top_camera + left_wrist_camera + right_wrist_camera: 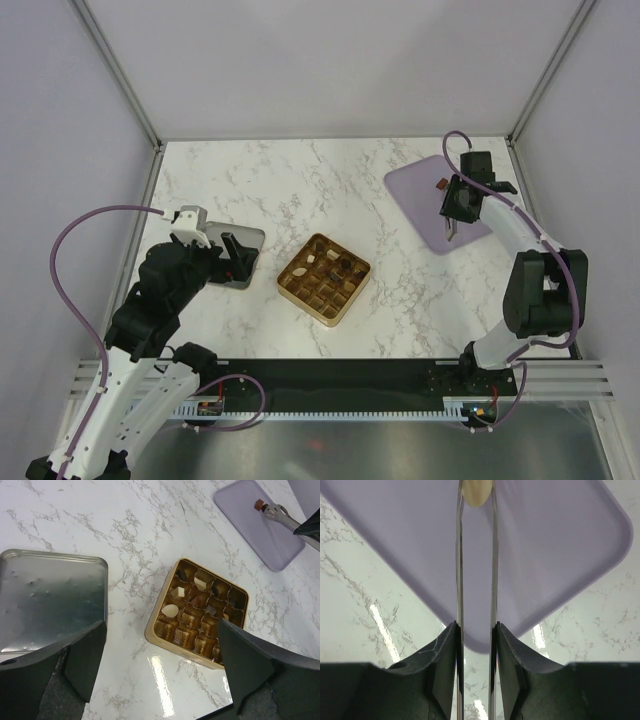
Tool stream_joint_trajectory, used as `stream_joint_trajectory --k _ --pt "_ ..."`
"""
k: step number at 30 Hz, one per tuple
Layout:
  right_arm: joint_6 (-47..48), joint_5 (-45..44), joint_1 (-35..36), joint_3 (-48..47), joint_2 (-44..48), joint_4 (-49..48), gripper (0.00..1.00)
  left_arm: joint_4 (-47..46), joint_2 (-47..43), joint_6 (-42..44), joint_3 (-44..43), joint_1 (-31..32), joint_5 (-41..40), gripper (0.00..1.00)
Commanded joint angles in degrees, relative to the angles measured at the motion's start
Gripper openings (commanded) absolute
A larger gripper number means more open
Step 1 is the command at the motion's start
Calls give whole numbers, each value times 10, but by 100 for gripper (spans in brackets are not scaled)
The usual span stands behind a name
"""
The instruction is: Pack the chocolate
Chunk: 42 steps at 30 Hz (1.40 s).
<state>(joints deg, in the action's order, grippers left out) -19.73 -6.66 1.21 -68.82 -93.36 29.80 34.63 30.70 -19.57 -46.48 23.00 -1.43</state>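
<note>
A white marble-patterned bench (300, 190), glossy with grey veins, carries three flat items. At its centre sits a square gold gridded tray (172, 646), turned corner-on, its crinkled foil-like walls forming small square cells. Several bite-size chocolate pieces (170, 611) sit in cells across the tray's far half. Some are rounded and cream-white, some tan, some dark brown, each in its own cell.

Just left of the tray lies a shallow silver metal tin (50, 595). It is rectangular with rounded corners, and its dull inner face is faintly dimpled. At the far right lies a smooth lavender rectangular mat (410, 190), also round-cornered. A small reddish-brown chocolate cube (258, 504) rests on the mat.

The right gripper (477, 486) hangs over the mat. Its fingers (440, 675) are black holders carrying two long, thin metal blades, like tweezers. The blades stand narrow and parallel, pinching a small, rounded cream-white chocolate piece (476, 495) between their tips. Whether that piece touches the mat cannot be told. From the left wrist view, the blade tips are just beside the reddish-brown chocolate cube.

The left gripper (159, 624) hovers above the tin. Its broad matte black fingers (82, 655) are spread wide apart, gripping nothing.
</note>
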Motion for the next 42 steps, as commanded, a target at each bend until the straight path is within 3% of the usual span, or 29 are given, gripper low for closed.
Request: stream_joint_trajectory --k 1,8,20,26,35,42 --pt "-1 21 -1 9 45 14 41 -9 -1 7 1 3 -3 100" --pt "-1 45 41 18 105 38 38 -9 -2 7 2 3 -4 100" --pt "-16 99 320 44 189 49 38 -8 -1 6 2 3 -8 100" --pt "-14 87 418 55 191 64 38 -9 -6 6 2 3 -9 100" --pt "-32 73 528 56 195 82 38 -9 -4 4 2 3 -12 100" --pt "-45 45 557 68 201 90 40 -9 -5 4 2 3 -13 100"
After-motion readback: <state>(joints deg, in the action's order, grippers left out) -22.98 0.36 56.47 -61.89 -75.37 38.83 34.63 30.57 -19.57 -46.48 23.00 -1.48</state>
